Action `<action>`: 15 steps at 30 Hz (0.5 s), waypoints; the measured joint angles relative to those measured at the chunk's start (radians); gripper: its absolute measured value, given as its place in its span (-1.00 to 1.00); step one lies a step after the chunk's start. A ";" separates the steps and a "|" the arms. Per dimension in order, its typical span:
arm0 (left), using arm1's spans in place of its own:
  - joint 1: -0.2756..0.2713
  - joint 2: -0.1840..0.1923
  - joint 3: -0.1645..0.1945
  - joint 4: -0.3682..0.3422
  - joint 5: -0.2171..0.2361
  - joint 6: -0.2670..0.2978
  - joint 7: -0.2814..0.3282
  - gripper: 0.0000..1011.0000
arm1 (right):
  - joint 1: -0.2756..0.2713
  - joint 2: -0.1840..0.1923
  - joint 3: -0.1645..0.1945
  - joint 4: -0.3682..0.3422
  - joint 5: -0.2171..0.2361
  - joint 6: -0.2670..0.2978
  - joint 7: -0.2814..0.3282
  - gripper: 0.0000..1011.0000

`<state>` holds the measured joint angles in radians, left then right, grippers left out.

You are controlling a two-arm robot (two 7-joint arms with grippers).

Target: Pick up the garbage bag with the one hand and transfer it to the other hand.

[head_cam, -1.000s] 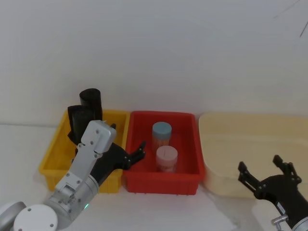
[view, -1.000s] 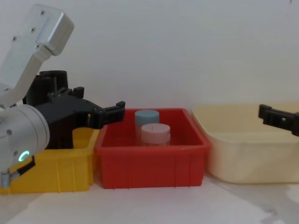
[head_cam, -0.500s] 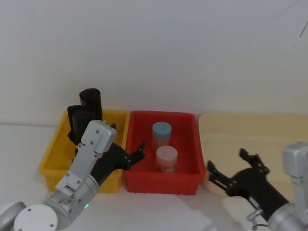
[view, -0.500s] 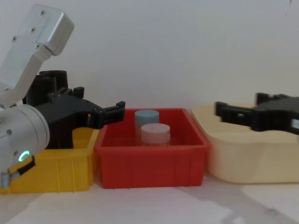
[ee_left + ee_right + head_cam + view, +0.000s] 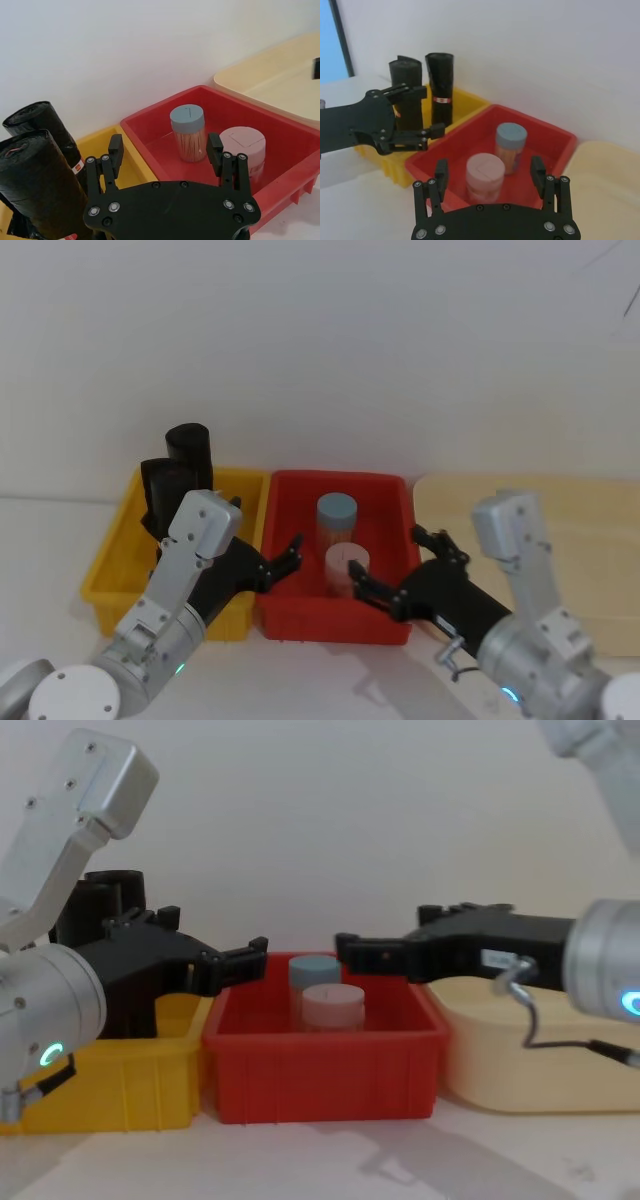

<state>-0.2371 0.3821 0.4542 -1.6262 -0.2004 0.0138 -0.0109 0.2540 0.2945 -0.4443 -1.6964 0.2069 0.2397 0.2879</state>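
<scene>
Yellow bin (image 5: 108,570), leftmost of three in a row. Two garbage bags stand upright in its 11 o'clock corner, both taller than the bin wall: rear bag (image 5: 188,450), front bag (image 5: 160,485) just beside it. A red-and-white label shows on the rear bag in the right wrist view.

Left gripper (image 5: 165,150), green ring on its arm: sits at the bags' 4 o'clock, above the seam between the yellow bin and the red bin (image 5: 390,625). Fingers spread wide apart, pointing toward 2 o'clock. It holds nothing and touches neither bag.

Red bin, middle: blue-lid jar (image 5: 336,515) with the pink-lid jar (image 5: 345,570) at its 6 o'clock, both upright.

Right gripper (image 5: 489,172), blue ring and grey cable loop on its arm: reaches in from 4 o'clock over the red bin's near right corner, fingers pointing toward 10 o'clock. Fingers wide apart, nothing between them. One fingertip (image 5: 354,586) is near the pink-lid jar; contact cannot be judged. In the chest view it hangs level with the jar tops, above the rim.

Cream bin (image 5: 600,500), rightmost, behind the right arm.
</scene>
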 joint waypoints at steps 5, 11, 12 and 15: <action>0.000 0.000 0.000 0.000 0.000 0.000 0.000 0.98 | 0.051 -0.019 -0.035 0.040 -0.028 0.028 0.015 0.99; 0.000 0.000 0.000 0.000 0.000 0.000 0.000 0.98 | 0.112 -0.039 -0.073 0.091 -0.065 0.062 0.027 0.99; 0.000 0.000 0.000 0.000 0.000 0.000 0.000 0.98 | 0.118 -0.041 -0.077 0.097 -0.072 0.067 0.029 0.99; 0.000 0.000 0.000 0.000 0.000 0.000 0.000 0.98 | 0.146 -0.050 -0.094 0.127 -0.092 0.081 0.032 0.99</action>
<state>-0.2371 0.3821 0.4542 -1.6262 -0.2004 0.0139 -0.0109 0.4000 0.2447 -0.5386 -1.5692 0.1148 0.3204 0.3201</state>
